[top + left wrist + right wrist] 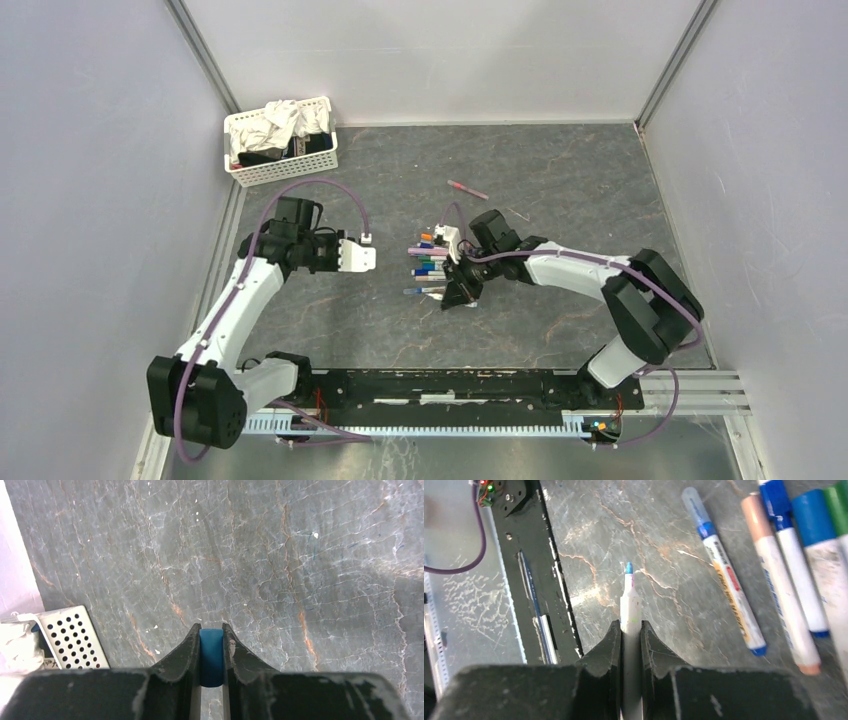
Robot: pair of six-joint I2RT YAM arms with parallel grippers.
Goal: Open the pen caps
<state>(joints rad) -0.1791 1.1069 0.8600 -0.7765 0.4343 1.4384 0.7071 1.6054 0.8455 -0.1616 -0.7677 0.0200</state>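
the left gripper (211, 629) is pinched almost shut on a blue cap (211, 657), which sits between its fingers with no barrel attached, held over bare table (300, 555) and well apart from the other pens. the right gripper (629, 626) is closed just as tightly on the white barrel of a pen (629, 600) whose blue tip (628, 568) is bare and points away from the gripper. by the look of it this one pen is open, with its cap in the left jaws and its barrel in the right. what is left looks like most of the job. just beside the right gripper lie capped pens (774, 580), side by side, with peach, blue and green pen caps (814, 517) on them, and the overhead view shows them as part of a pile (428, 262) in the middle of the table. a lone pen (467, 189) lies farther back, too small to tell whether it is capped. neither the cap nor the barrel has been set down yet. a white basket (285, 165) of cloths stands at the far left corner.
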